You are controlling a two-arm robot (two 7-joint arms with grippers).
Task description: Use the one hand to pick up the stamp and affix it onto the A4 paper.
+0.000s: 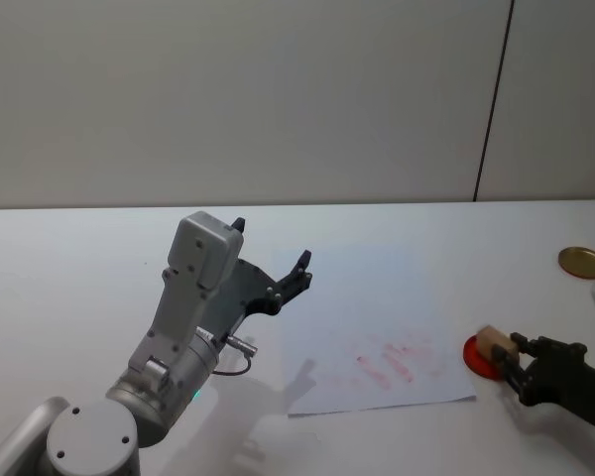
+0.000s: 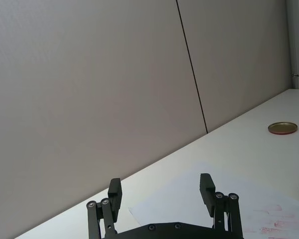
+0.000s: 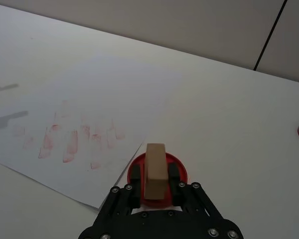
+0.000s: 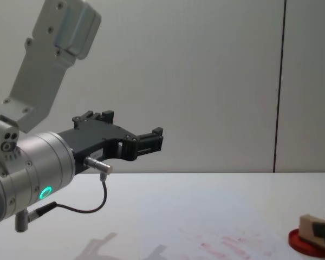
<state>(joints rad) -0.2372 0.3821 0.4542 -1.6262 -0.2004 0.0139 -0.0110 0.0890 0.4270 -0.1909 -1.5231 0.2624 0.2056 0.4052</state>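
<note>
At the right edge of the worktop (image 1: pixel 99 248) we are seeing the right hand (image 1: pixel 516 359) pinching the stamp (image 1: pixel 493 342) between its two black fingers (image 3: pixel 134 175), pressed against the block's sides. We are watching the stamp standing on the round red ink pad (image 1: pixel 478 359), which is sitting just beside the lower right corner of the A4 paper (image 1: pixel 367 307). Smeared red-pink marks are showing on the paper near that corner. Over on the left, we are finding the left hand (image 1: pixel 272 260) hanging raised above the worktop with its fingers spread wide, gripping nothing, a looped black cable (image 4: pixel 81 208) trailing under its wrist. Farther back on the right, a gold round lid (image 1: pixel 582 262) is lying well apart.
</note>
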